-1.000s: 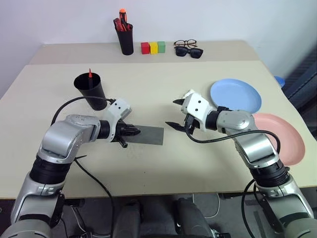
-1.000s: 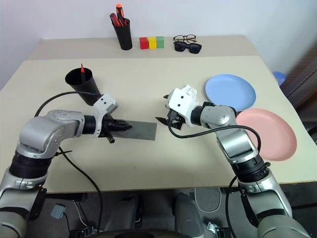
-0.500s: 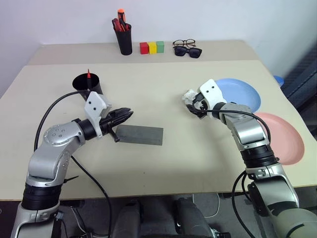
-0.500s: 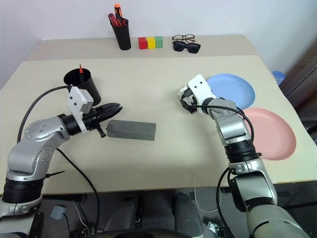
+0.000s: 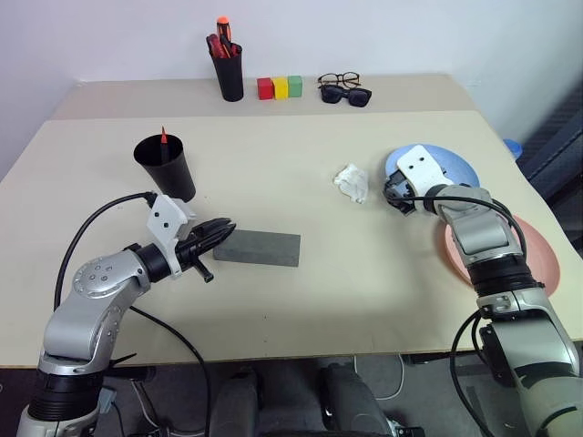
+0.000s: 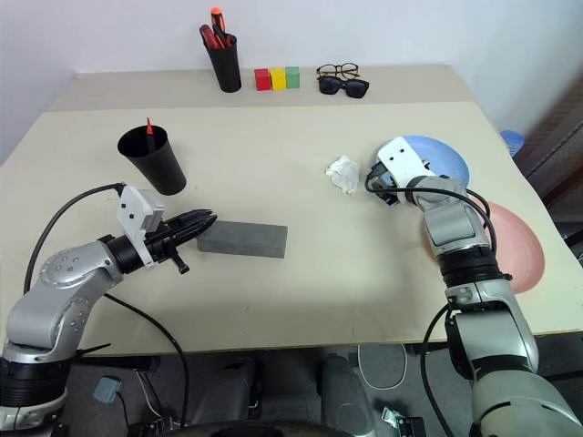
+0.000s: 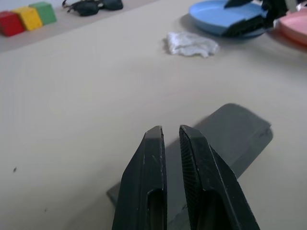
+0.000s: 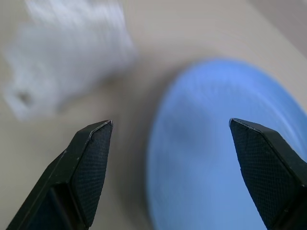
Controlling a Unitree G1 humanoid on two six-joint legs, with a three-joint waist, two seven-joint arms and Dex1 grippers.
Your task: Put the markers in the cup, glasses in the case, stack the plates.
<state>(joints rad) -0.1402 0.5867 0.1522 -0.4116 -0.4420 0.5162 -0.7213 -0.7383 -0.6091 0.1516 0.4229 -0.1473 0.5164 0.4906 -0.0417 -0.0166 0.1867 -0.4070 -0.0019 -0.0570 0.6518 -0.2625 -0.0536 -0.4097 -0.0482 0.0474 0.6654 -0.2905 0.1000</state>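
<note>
The grey case point(image 5: 257, 247) lies flat in the middle of the table. My left gripper point(image 5: 223, 229) is shut and empty, its tips just off the case's left end, as the left wrist view shows point(image 7: 170, 129). The black cup point(image 5: 166, 167) stands behind it with a red marker point(image 5: 164, 137) poking out. My right gripper point(image 8: 170, 123) is open and empty at the near-left rim of the blue plate point(image 5: 451, 167). The pink plate point(image 5: 533, 255) lies to the right of that arm. The clear glasses point(image 5: 340, 80) rest at the far edge.
A crumpled white wad point(image 5: 352, 182) lies just left of the right gripper. At the back stand a black holder of red and orange pens point(image 5: 230, 77), three coloured blocks point(image 5: 281, 87) and dark sunglasses point(image 5: 349, 95).
My right gripper swung right from the table's middle, past the white wad, to the blue plate's rim. My left gripper drew back off the case's left end and levelled out.
</note>
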